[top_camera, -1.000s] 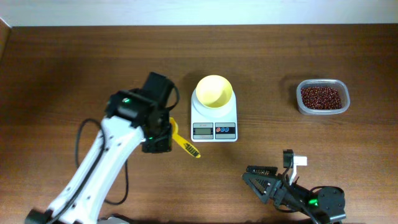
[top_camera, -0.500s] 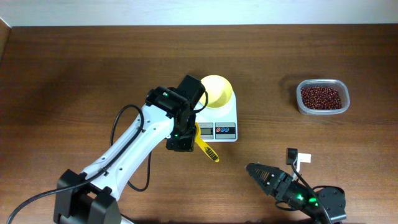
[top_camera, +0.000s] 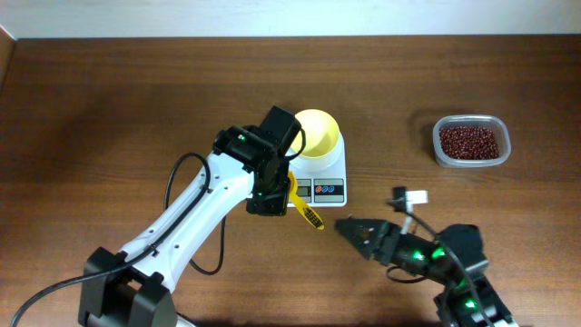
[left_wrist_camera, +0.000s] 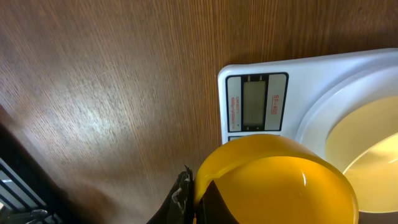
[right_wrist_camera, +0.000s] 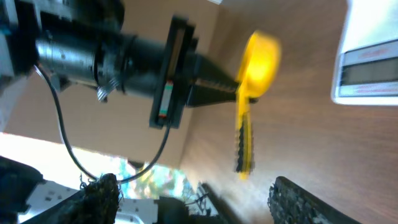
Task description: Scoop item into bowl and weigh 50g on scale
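My left gripper point(top_camera: 283, 196) is shut on a small yellow-orange scoop point(top_camera: 303, 209) and holds it just in front of the white scale point(top_camera: 329, 170); the handle points toward the right arm. The yellow bowl point(top_camera: 315, 133) sits on the scale and looks empty. The red-brown beans point(top_camera: 469, 142) lie in a clear container at the far right. In the left wrist view the scoop point(left_wrist_camera: 273, 180) fills the bottom, beside the scale's display point(left_wrist_camera: 255, 112) and the bowl point(left_wrist_camera: 367, 149). My right gripper point(top_camera: 349, 231) is open, close to the handle's tip. The right wrist view shows the scoop point(right_wrist_camera: 255, 62) ahead of its open fingers point(right_wrist_camera: 205, 199).
The clear rounded container point(top_camera: 500, 154) holding the beans stands at the right, apart from the scale. The left arm point(top_camera: 200, 209) stretches diagonally from the front left. The table is dark brown wood point(top_camera: 109, 100). A pale wall edge runs along the back.
My right arm has swung left and forward, bringing its open fingers close to the scoop's handle. The left gripper with the scoop has shifted right and a little lower.
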Controlling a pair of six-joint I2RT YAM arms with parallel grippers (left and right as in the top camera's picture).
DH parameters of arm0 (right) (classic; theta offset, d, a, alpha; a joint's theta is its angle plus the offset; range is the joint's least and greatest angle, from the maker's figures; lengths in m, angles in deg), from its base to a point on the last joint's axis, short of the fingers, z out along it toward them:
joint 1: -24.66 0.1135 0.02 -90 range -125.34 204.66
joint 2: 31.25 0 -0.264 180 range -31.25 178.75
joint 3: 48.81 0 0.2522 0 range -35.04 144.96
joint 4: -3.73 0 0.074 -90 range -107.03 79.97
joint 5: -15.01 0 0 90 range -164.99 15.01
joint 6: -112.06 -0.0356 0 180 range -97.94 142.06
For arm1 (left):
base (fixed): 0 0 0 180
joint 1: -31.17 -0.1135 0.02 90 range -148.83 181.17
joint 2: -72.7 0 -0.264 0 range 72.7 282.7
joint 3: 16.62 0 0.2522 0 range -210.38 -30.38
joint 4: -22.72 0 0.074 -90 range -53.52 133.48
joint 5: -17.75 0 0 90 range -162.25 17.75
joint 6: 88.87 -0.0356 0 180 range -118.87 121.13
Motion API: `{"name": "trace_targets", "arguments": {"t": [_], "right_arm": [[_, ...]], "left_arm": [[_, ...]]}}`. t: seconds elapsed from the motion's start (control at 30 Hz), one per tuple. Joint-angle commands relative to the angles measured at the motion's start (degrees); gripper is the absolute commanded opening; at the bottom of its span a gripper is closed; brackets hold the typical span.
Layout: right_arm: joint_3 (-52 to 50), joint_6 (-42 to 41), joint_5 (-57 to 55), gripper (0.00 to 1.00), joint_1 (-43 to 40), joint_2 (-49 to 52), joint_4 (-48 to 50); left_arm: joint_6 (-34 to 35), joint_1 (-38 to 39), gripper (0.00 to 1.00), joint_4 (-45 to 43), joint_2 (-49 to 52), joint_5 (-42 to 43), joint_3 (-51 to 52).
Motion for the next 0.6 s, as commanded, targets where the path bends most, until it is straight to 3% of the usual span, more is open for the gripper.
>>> {"name": "trace_targets", "arguments": {"t": [0.0, 0.13, 0.23, 0.47, 0.57], "right_arm": [[0.9, 0.2, -10.1, 0.74, 7.7, 5.7, 1.9], [0.9, -0.3, -27.6, 0.71, 17.8, 11.8, 9.0], [0.9, -5.3, -37.1, 0.64, 22.2, 15.0, 12.9], [1.4, -8.2, -39.7, 0.43, 23.1, 22.1, 19.4], [1.4, -8.3, -39.6, 0.42, 23.1, 23.8, 22.3]], "left_arm": [[0.7, 0.1, 0.0, 0.2, 0.3, 0.2, -0.1], [0.7, 0.1, 0.0, 0.2, 0.3, 0.2, -0.1], [0.7, 0.1, 0.0, 0.2, 0.3, 0.2, -0.1], [0.7, 0.7, 0.0, 0.4, 0.3, 0.2, -0.1], [0.7, 2.1, 0.0, 0.2, 0.3, 0.2, -0.1]]}}
